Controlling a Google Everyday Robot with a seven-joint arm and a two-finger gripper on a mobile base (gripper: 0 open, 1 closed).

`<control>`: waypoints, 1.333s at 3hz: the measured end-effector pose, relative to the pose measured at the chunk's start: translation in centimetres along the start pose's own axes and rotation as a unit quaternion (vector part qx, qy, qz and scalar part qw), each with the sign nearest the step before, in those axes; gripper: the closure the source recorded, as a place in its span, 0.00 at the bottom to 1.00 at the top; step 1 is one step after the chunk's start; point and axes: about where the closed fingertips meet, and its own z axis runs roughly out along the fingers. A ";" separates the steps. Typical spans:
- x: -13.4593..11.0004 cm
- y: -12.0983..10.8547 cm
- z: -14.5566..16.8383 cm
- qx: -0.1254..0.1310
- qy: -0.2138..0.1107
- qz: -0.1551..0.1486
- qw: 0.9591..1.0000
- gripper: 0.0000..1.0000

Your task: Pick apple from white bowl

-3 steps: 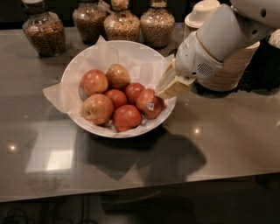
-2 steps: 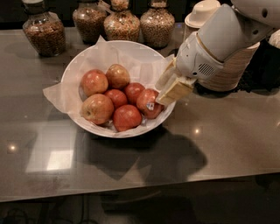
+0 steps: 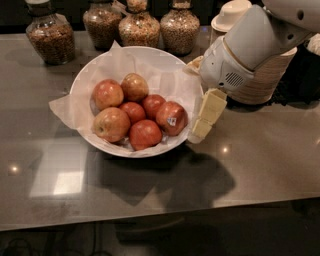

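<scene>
The wide white bowl [image 3: 87,80], lined with crinkled white paper, stands on the dark counter left of centre. It holds several apples. The deep red apple [image 3: 171,118] with a small white sticker lies at the bowl's right side, against the other apples. My gripper [image 3: 199,129], cream-coloured under a bulky white wrist, hangs at the bowl's right rim, just right of the stickered apple and close beside it. Whether it touches the apple is unclear.
Glass jars of grains [image 3: 49,36] [image 3: 139,26] [image 3: 179,27] line the counter's back behind the bowl. A brown stack topped by a small white bowl [image 3: 231,14] stands at the back right, behind my arm. The counter's front edge [image 3: 150,220] runs below.
My gripper has opened fully at the bowl's right rim. The apples and the bowl have not visibly moved.
</scene>
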 end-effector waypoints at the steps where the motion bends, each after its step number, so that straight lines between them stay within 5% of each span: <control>1: 0.0 0.0 0.0 0.000 0.000 0.000 1.000 0.18; 2: 0.0 0.0 0.0 0.000 0.000 0.000 1.000 0.41; 4: 0.0 0.0 0.0 0.000 0.000 0.000 1.000 0.33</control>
